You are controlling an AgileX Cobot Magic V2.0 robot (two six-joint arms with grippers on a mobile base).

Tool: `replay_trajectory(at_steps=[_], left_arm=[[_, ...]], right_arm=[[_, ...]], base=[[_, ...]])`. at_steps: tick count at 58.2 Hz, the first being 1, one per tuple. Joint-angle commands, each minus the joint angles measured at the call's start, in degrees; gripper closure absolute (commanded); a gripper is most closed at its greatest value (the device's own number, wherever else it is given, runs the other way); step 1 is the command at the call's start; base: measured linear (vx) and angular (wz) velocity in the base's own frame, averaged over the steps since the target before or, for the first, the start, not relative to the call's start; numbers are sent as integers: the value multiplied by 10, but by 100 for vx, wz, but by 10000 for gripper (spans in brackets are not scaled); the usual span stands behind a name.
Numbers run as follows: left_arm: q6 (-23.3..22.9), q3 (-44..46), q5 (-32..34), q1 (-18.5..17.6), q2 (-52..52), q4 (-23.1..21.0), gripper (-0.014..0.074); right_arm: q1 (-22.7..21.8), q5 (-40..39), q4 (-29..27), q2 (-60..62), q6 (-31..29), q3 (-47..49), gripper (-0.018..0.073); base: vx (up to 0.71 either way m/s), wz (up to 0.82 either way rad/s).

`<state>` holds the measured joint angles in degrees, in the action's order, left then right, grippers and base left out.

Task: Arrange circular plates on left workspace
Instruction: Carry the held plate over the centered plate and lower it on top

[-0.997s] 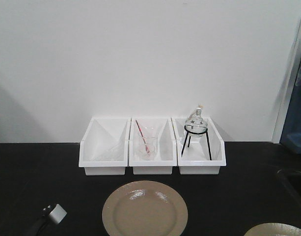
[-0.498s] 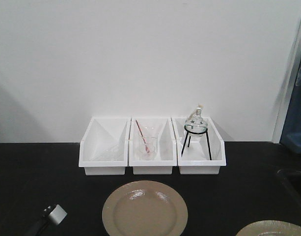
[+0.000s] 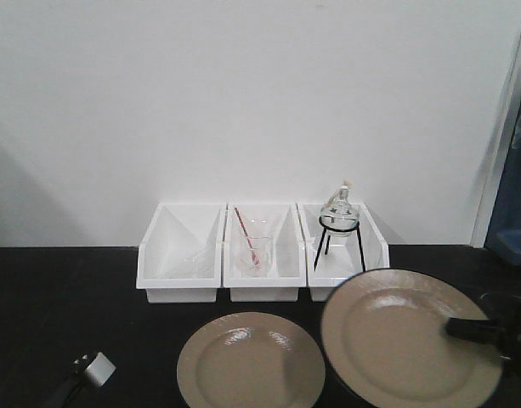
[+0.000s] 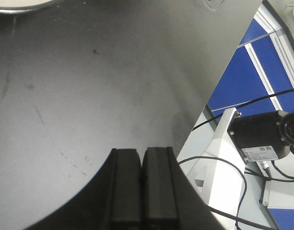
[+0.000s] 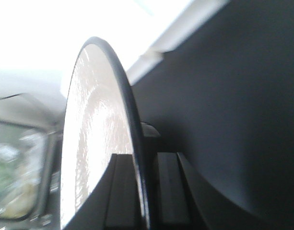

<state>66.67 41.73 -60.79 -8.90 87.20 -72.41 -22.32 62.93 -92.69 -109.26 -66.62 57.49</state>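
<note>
Carrying: raised plate (image 3: 396, 340) is pinched by right tool (image 5: 146, 191), left tool (image 4: 143, 187) pressed together; lowering beside resting plate (image 3: 250, 361) is judged next.

**Matte black grippers, squared fingers**

The left gripper (image 4: 142, 155) is matte black all over. Its two fingers (image 4: 125, 189) are flat, rectangular bars with squared tips and straight edges. Behind the fingers the body widens into a broad housing (image 4: 96, 203) with smoothly curved sides. In the front view this gripper shows a small pale grey block (image 3: 95, 368) on its body, on a dark stem.

The right gripper (image 5: 141, 163) looks the same, with two flat black fingers with squared ends on a flaring black base. From the front it is a dark, blurred shape.
</note>
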Motion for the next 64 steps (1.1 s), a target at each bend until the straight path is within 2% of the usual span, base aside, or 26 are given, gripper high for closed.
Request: replay_trajectory(at_steps=[1,13,23,38,50,58,64], left_arm=[[-6,11,-22,-2,-22,-35,597],[-8,11,-24,-2,-22,-35,597],[-8,11,-25,-2,-22,-35,597],[-8,11,-29,-2,-22,-35,597],[-9,11,-33,-2,-22,-35,597],[-9,11,-33,-2,-22,-35,597],[-10,11,-39,-2,-22,-35,597]], right_arm=[[65,41,-100,36,9,19,564],[219,-164,-101,34,32,64,564],[280,-244,-101,33,35,107,564],[319,-254,-100,-28,71,164,564],[324,-255,-100,-63,72,186,563],[324,-256,-100,-70,62,186,549],[327,-256,-96,-72,22,186,495]], base=[[0,0],[0,0],[0,0],[0,0],[0,0],[0,0],[0,0]])
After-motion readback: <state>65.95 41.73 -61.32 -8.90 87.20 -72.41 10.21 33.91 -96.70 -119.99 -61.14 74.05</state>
